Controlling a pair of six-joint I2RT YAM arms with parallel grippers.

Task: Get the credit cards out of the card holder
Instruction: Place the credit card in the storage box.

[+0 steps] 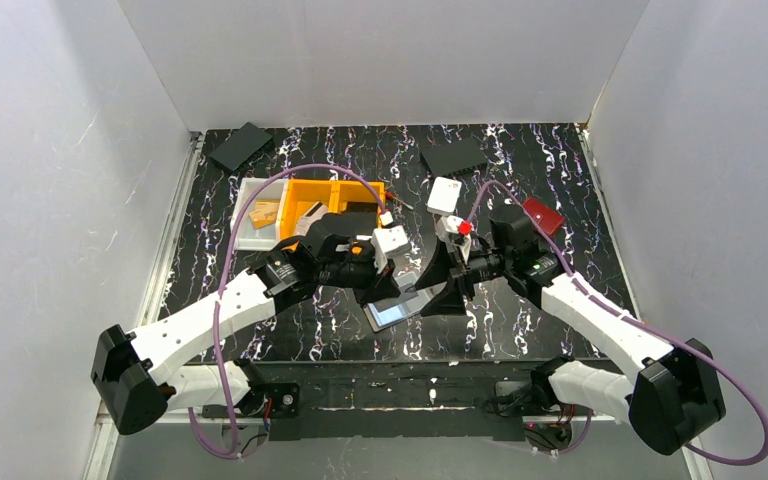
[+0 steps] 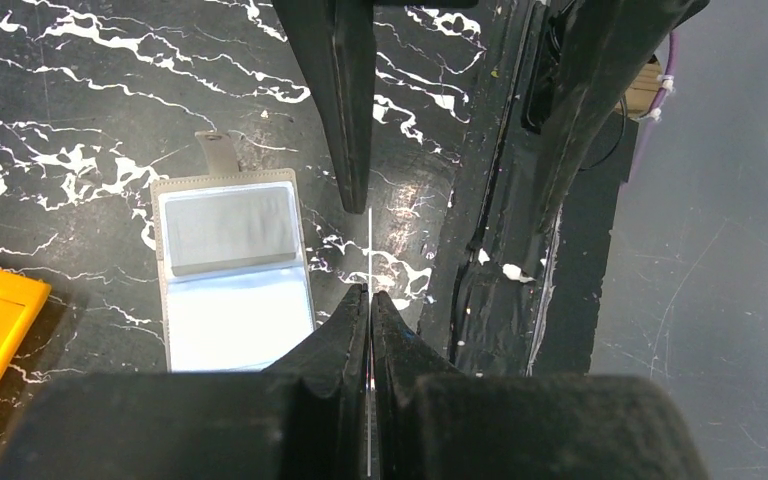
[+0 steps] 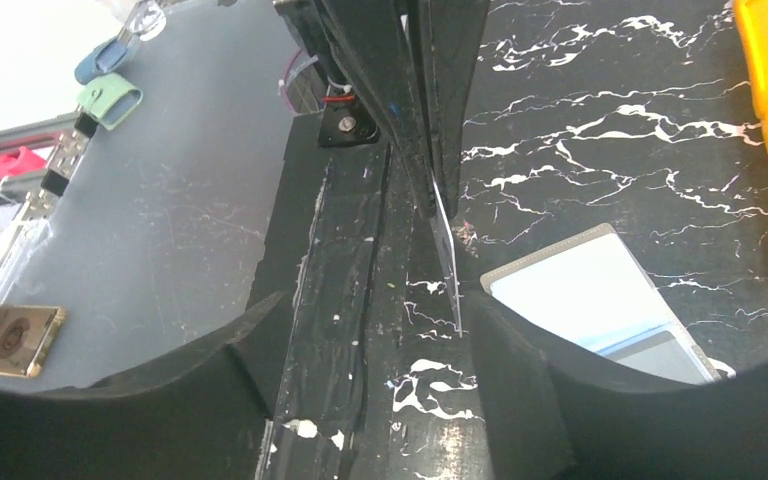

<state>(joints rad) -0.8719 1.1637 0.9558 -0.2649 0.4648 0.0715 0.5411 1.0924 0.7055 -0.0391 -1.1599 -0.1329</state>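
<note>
The card holder lies open and flat on the black marbled table, pale blue and grey faces up. It shows in the left wrist view and the right wrist view. My left gripper is shut on a thin credit card seen edge-on, held above the holder. The card's free end reaches between the jaws of my right gripper, which is open wide. The card lies close against one right finger; the other finger stands well apart.
An orange bin and a white tray stand behind the left arm. A small white case, a red wallet and two black pads lie farther back. The table's front edge runs close by the grippers.
</note>
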